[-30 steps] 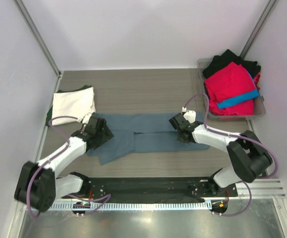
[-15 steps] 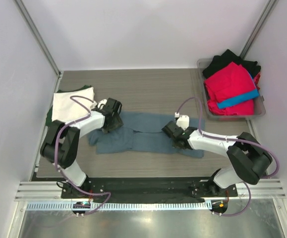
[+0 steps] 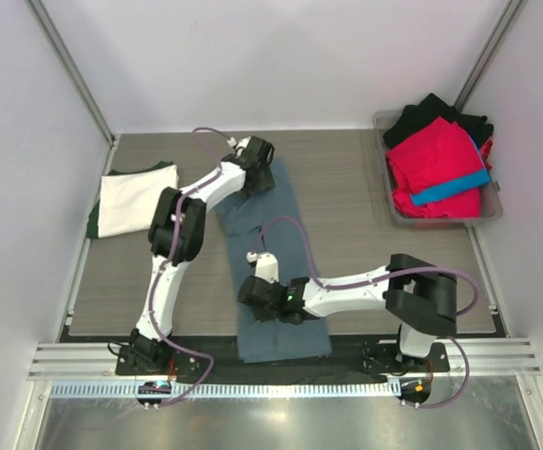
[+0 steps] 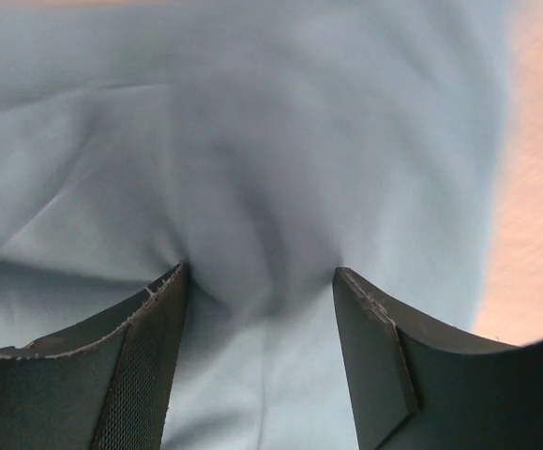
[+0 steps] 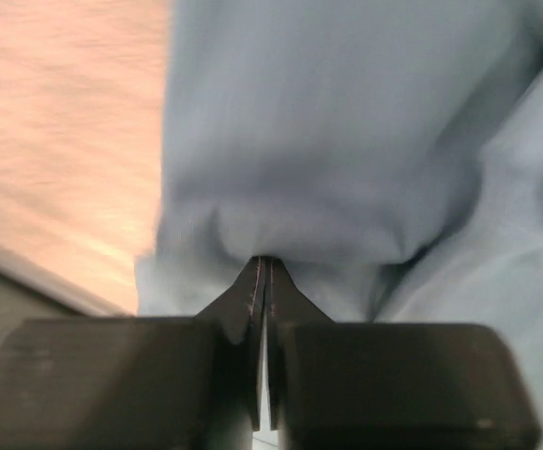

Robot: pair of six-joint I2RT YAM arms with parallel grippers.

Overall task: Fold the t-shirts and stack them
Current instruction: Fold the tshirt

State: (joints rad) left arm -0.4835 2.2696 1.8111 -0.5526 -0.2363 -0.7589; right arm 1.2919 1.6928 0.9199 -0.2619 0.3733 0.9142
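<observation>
Blue-grey t-shirt point(image 3: 248, 225) near end pinched in R pincer point(image 5: 263, 269).

Both arms look alike: glossy white tube links joined by chunky black joint housings. The left arm point(image 3: 207, 185) and the right arm point(image 3: 346, 284) each trail a thin purple cable point(image 3: 301, 234) in loose loops. The left hand point(image 3: 257, 178) is black, and its fingers point(image 4: 135, 375) are dark with a fine mesh-textured pad. The right hand point(image 3: 250, 298) has plain matt black fingers point(image 5: 238, 314) on blocky black mounts, with a small white plug point(image 3: 264, 266) beside it.
</observation>
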